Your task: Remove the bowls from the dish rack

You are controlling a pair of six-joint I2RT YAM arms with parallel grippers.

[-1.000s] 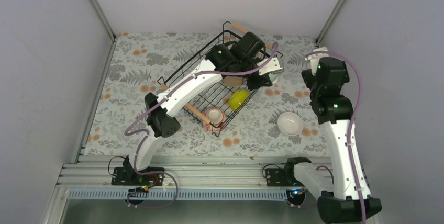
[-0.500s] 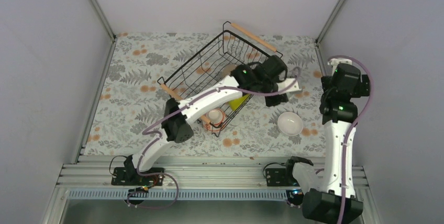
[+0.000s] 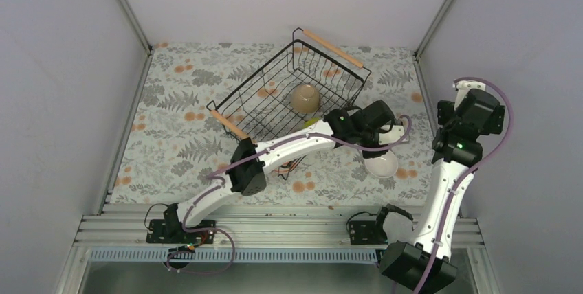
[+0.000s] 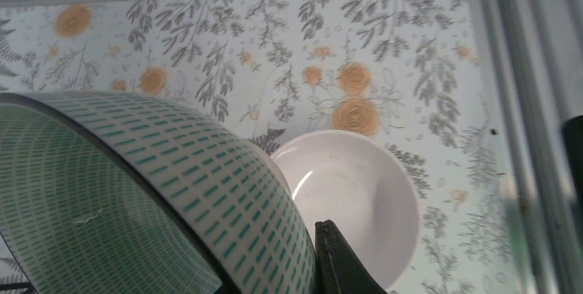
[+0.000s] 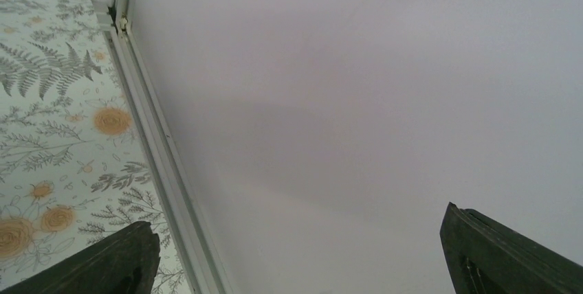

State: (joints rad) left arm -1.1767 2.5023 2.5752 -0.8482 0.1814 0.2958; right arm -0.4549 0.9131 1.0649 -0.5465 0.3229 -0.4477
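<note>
The black wire dish rack (image 3: 256, 96) stands at the back middle. A tan bowl (image 3: 306, 98) lies upside down in it. The yellow-green bowl (image 3: 311, 122) shows only as a sliver behind my left arm, and the pinkish bowl (image 3: 291, 166) is mostly hidden under it. My left gripper (image 3: 390, 134) is outside the rack, shut on the rim of the pale mint bowl (image 4: 137, 191), which has teal dashes. It holds the bowl just above the white bowl (image 3: 382, 164), which sits on the table and also shows in the left wrist view (image 4: 357, 198). My right gripper (image 5: 309, 266) is open and empty by the right wall.
The floral table cover (image 3: 179, 102) spreads round the rack. The right wall and its metal rail (image 5: 155, 150) are close to the right gripper. The rack's wooden handles (image 3: 334, 48) stick out at its two ends.
My left arm has swung right out of the rack with the mint bowl, ending over the white bowl. My right arm has drawn back right toward the wall.
</note>
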